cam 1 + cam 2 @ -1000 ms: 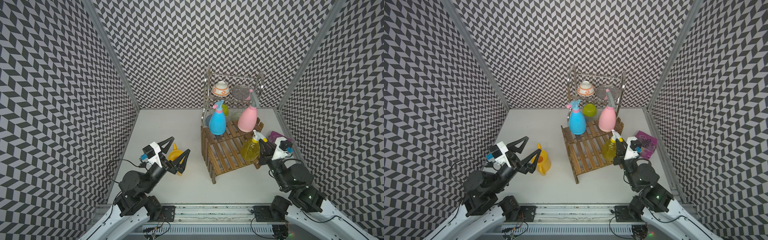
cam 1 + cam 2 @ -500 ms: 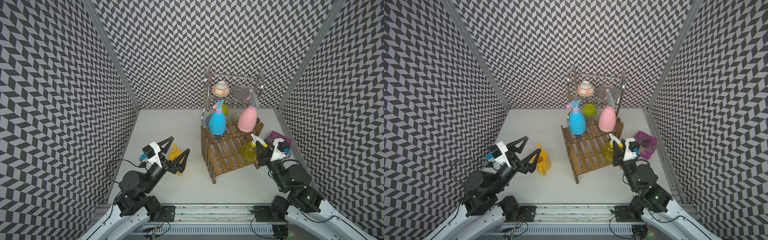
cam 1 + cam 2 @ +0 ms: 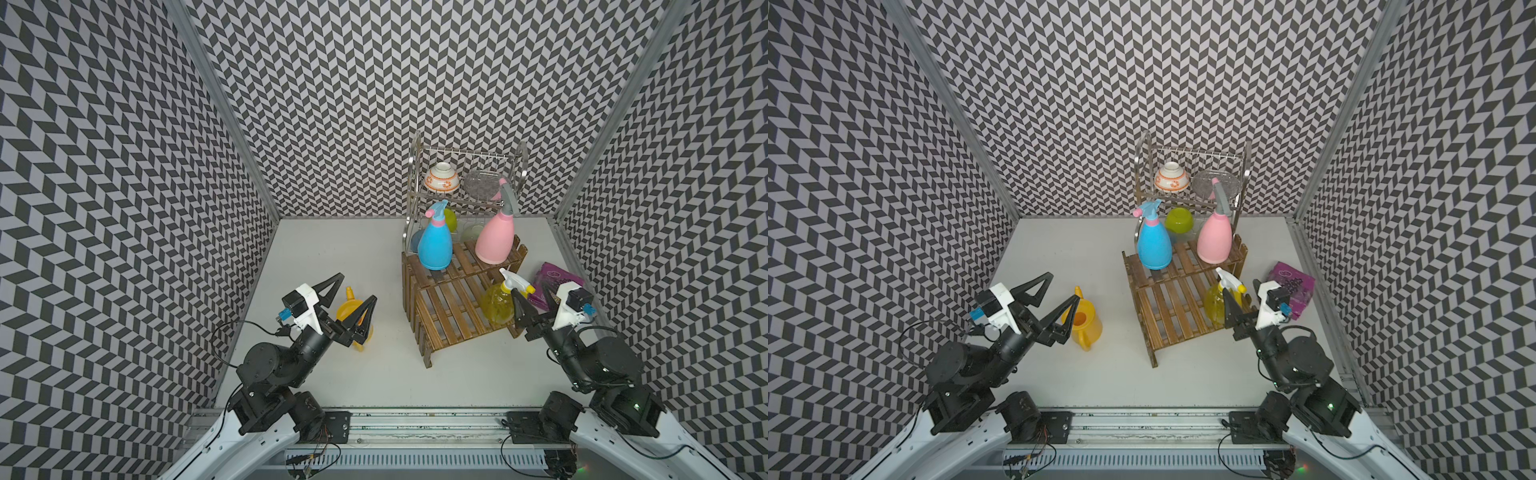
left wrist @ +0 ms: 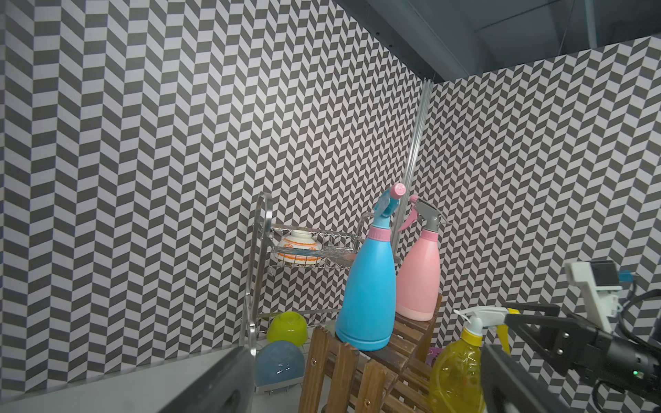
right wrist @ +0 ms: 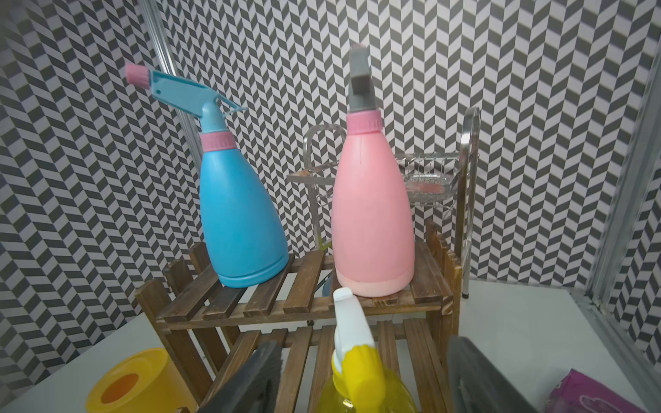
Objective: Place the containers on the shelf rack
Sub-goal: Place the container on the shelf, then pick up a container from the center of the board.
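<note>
The right gripper (image 3: 530, 289) has its jaws spread around the yellow spray bottle (image 3: 496, 306), which is parked on the shelf rack's (image 3: 449, 309) lower step. The watering can (image 3: 1087, 327) is on the table (image 3: 332, 249). The left gripper (image 3: 1062, 286), wide open by it, should probably grab it next.

Steel dish rack (image 5: 465, 171) at desk (image 3: 332, 249) rear. Upper tier: orange-patterned bowl (image 3: 441, 177), upside down. Lower tier: green bowl (image 3: 1179, 220). Purple packet (image 3: 1291, 286) lies on desk.

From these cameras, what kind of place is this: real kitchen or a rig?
Probably a robot test cell, not a home: chevron-patterned wall panels box in a white table, with a steel dish rack and wooden shelf rack staged as props.
</note>
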